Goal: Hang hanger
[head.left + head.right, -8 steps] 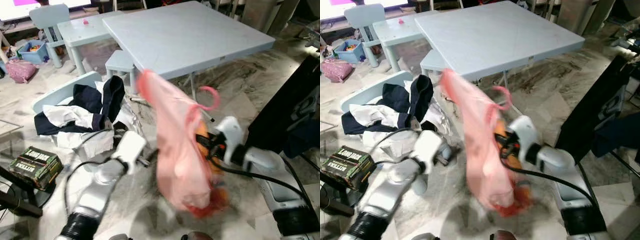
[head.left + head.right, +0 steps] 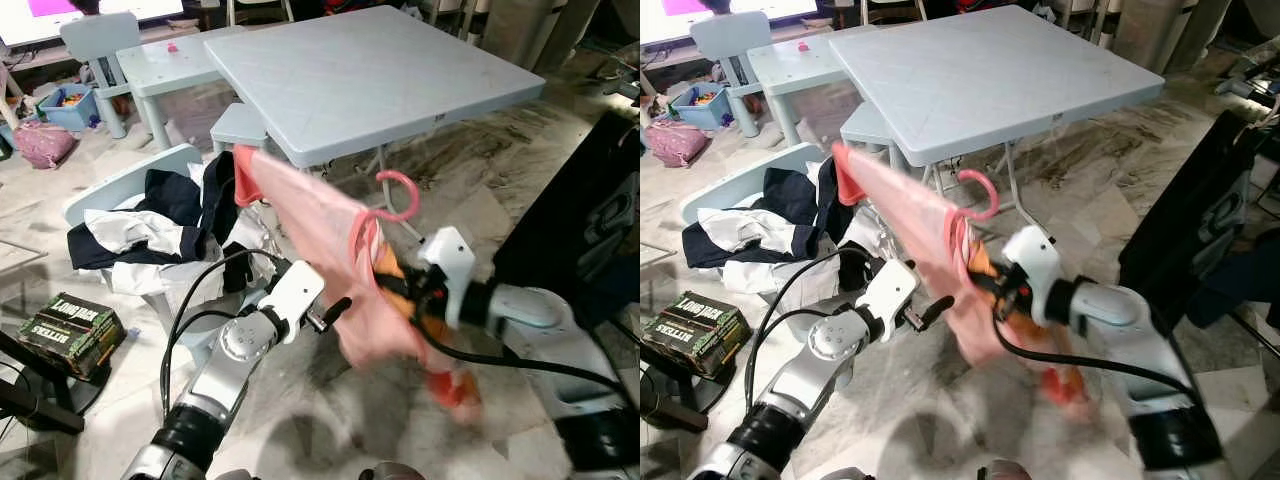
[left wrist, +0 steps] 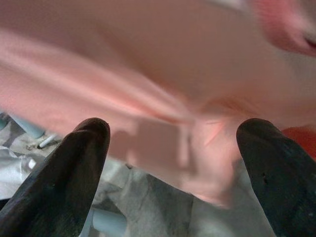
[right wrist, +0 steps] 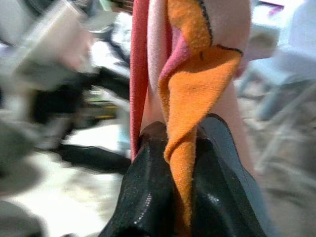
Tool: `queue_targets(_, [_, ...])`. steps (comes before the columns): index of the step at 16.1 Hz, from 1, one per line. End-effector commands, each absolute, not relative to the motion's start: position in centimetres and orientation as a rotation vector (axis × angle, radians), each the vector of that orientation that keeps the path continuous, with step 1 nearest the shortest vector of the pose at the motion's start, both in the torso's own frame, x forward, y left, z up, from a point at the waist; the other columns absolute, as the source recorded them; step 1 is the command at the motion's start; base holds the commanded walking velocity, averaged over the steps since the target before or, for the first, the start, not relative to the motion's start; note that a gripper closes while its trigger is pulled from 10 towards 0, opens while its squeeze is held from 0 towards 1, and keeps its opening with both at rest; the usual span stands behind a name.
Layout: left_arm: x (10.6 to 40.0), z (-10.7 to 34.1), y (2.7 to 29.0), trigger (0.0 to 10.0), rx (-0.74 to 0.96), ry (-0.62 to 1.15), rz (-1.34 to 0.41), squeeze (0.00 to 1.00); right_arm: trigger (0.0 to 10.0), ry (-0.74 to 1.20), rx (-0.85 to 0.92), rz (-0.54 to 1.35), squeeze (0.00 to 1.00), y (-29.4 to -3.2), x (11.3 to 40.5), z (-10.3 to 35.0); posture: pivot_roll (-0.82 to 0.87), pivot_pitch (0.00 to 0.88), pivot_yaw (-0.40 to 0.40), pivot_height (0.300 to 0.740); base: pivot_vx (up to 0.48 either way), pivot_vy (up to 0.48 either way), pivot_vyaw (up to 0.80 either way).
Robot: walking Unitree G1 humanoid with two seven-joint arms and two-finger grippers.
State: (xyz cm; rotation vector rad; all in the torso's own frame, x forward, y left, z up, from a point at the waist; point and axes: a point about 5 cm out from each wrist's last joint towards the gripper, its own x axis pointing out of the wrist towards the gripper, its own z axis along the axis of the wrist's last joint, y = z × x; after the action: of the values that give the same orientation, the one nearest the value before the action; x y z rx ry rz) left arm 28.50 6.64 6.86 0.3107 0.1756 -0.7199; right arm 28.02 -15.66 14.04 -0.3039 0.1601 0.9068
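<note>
Pink hanger with a pink-and-orange garment draped on it is carried in mid-air before the pale blue table, its hook up; the right gripper is clamped on the cloth and hanger; the left gripper, fingers spread wide, hangs just beside the fabric; carrying step, I judge; next needs a rail to hook onto, none visible
</note>
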Motion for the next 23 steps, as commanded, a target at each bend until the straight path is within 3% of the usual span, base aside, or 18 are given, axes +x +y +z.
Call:
queue_targets(1, [28.7, 7.1, 6.6, 10.0, 0.325, 0.162, -0.721, 0.0, 10.0, 0.103, -0.494, 0.833, 0.0, -16.1, 28.9, 14.3, -0.11, 0.0, -0.001, 0.74, 0.0, 0.0, 0.0])
queue_targets(2, [28.5, 7.0, 6.5, 10.0, 0.328, 0.155, -0.724, 0.0, 10.0, 0.141, -0.632, 0.763, 0.0, -17.2, 29.4, 13.2, -0.11, 0.0, -0.002, 0.74, 0.0, 0.0, 0.0])
queue_targets(5, [28.5, 7.3, 8.0, 10.0, 0.315, 0.117, -0.599, 0.0, 10.0, 0.179, -0.424, 0.586, 0.0, -18.7, 29.6, 13.0, -0.1, 0.0, -0.005, 0.74, 0.0, 0.0, 0.0])
queue_targets(6, [28.4, 7.6, 10.2, 10.0, 0.252, 0.111, -0.462, 0.0, 10.0, 0.167, -0.291, 0.491, 0.0, -18.9, 29.0, 12.0, -0.1, 0.0, -0.005, 0.74, 0.0, 0.0, 0.0])
queue_targets(10, [28.9, 7.9, 13.1, 10.0, 0.174, 0.122, -0.268, 0.0, 10.0, 0.127, -0.122, 0.22, 0.0, -19.3, 29.0, 11.5, -0.09, 0.0, 0.001, 0.74, 0.0, 0.0, 0.0])
queue_targets(12, [29.1, 8.7, 13.7, 10.0, 0.132, 0.085, -0.222, 0.0, 10.0, 0.13, -0.074, 0.277, 0.0, -18.2, 28.3, 11.2, -0.08, 0.0, 0.003, 0.74, 0.0, 0.0, 0.0])
queue_targets(14, [28.7, 8.9, 11.5, 10.0, 0.077, 0.081, -0.382, 0.0, 10.0, 0.158, -0.044, 0.421, 0.0, -16.7, 27.8, 11.1, -0.08, 0.0, 0.004, 0.74, 0.0, 0.0, 0.0])
queue_targets(17, [28.6, 9.4, 8.6, 10.0, 0.062, 0.069, -0.535, 0.0, 10.0, 0.127, -0.046, 0.457, 0.0, -16.2, 28.8, 12.1, -0.08, 0.0, 0.004, 0.74, 0.0, 0.0, 0.0])
queue_targets(19, [28.7, 9.9, 6.3, 10.0, 0.121, 0.045, -0.666, 0.0, 10.0, 0.119, 0.004, 0.557, 0.0, -15.2, 28.9, 13.3, -0.08, 0.0, 0.004, 0.74, 0.0, 0.0, 0.0])
queue_targets(23, [29.0, 9.9, 5.1, 10.0, 0.157, 0.032, -0.7, 0.0, 10.0, 0.117, 0.098, 0.846, 0.0, -13.6, 27.6, 16.9, -0.1, 0.0, 0.008, 0.74, 0.0, 0.0, 0.0])
